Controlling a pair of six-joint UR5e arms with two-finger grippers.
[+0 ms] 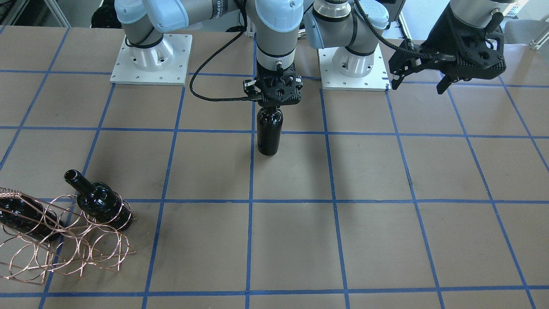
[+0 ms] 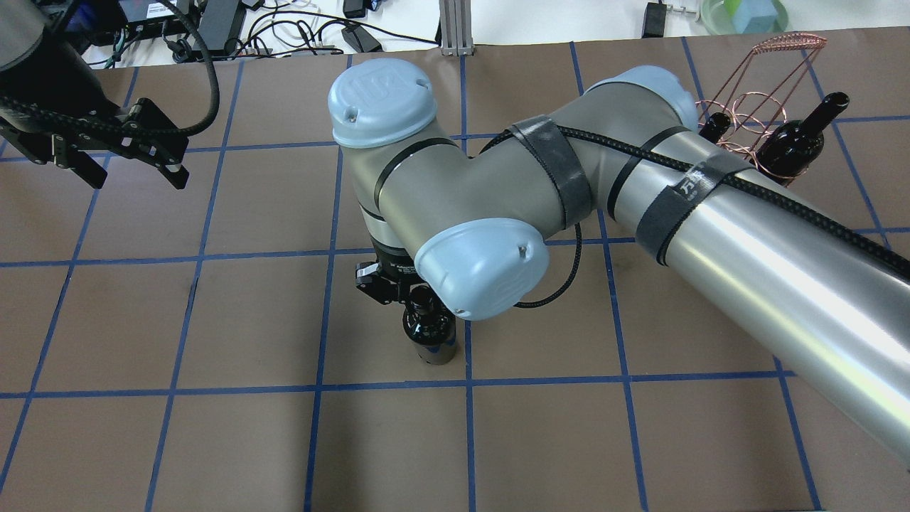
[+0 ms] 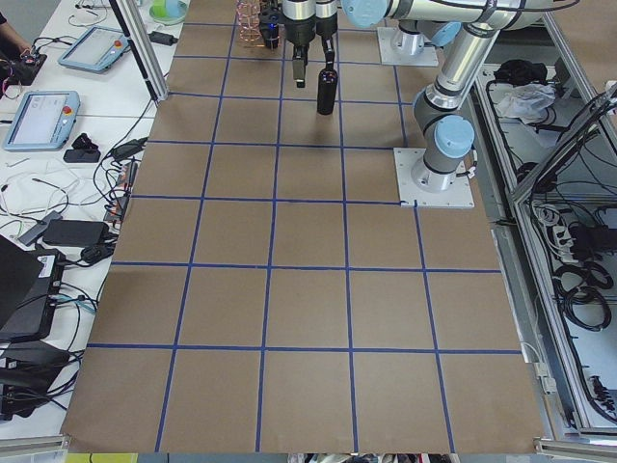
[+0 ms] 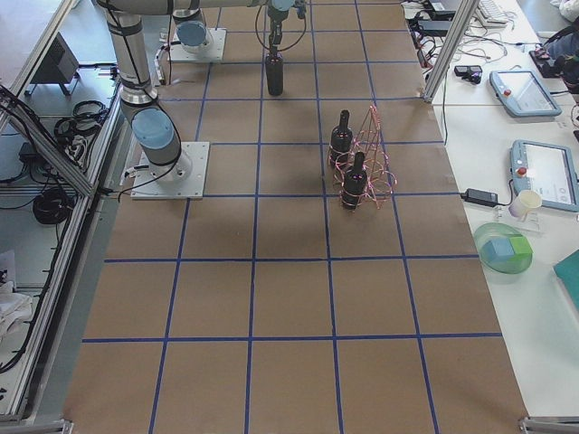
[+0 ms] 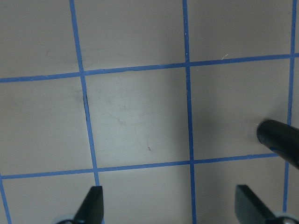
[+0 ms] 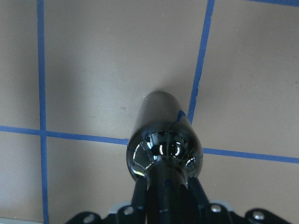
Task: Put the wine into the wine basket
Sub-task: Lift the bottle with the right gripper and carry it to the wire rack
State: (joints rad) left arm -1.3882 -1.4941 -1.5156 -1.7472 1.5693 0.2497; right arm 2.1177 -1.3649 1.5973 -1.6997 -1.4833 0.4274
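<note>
My right gripper point(image 1: 270, 106) is shut on the neck of a glossy near-black wine bottle point(image 1: 269, 133) and holds it upright at mid-table. I cannot tell whether its base touches the table. The right wrist view shows the bottle point(image 6: 163, 140) from above, its neck between the fingers. The copper wire wine basket point(image 1: 64, 253) lies at the table's far side on my right. It also shows in the overhead view point(image 2: 775, 50). Two alike bottles point(image 1: 101, 201) point(image 1: 21, 214) lie in it. My left gripper point(image 1: 418, 85) is open and empty, raised far to the left of the held bottle.
The two arm base plates point(image 1: 150, 60) point(image 1: 354, 64) stand at the robot's side of the table. The right arm's long link point(image 2: 746, 235) crosses over the table towards the basket. Blue tape lines grid the brown table top point(image 1: 291, 240).
</note>
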